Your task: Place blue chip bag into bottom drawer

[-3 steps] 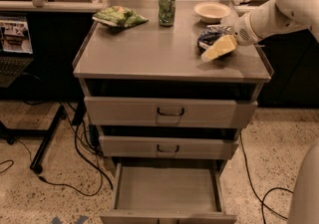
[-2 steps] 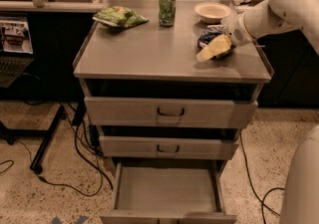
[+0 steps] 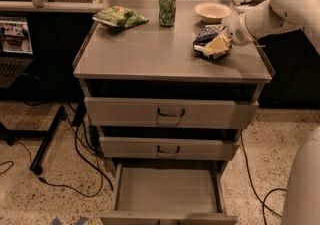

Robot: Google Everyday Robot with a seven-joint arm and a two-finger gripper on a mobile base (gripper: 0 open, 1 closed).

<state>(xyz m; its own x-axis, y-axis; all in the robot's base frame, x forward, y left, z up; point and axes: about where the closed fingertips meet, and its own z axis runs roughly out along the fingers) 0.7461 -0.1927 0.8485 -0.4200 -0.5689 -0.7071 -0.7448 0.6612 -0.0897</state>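
The blue chip bag (image 3: 204,34) is lying crumpled on the grey cabinet top (image 3: 160,56), toward its right rear corner, just in front of the pale bowl (image 3: 213,12). You are seeing the gripper (image 3: 216,46) reaching in from the right and lying directly over the bag's right, near side, touching it and covering part of it. The dark foil is showing to the left of the gripper and behind it. Whether the gripper is clenching the bag or only resting on it loose, you cannot tell from this view. The white arm (image 3: 280,6) is slanting down to it from the upper right.

The bottom drawer (image 3: 167,189) is standing pulled out below you, well apart from the bag and lower than both upper drawers. Its flat grey floor is showing. The top drawer (image 3: 170,113) and middle drawer (image 3: 167,148) are sitting slightly ajar. Across the top, the green chip bag (image 3: 120,17) is lying at the left rear and the green can (image 3: 167,8) is standing upright between it and the bowl.
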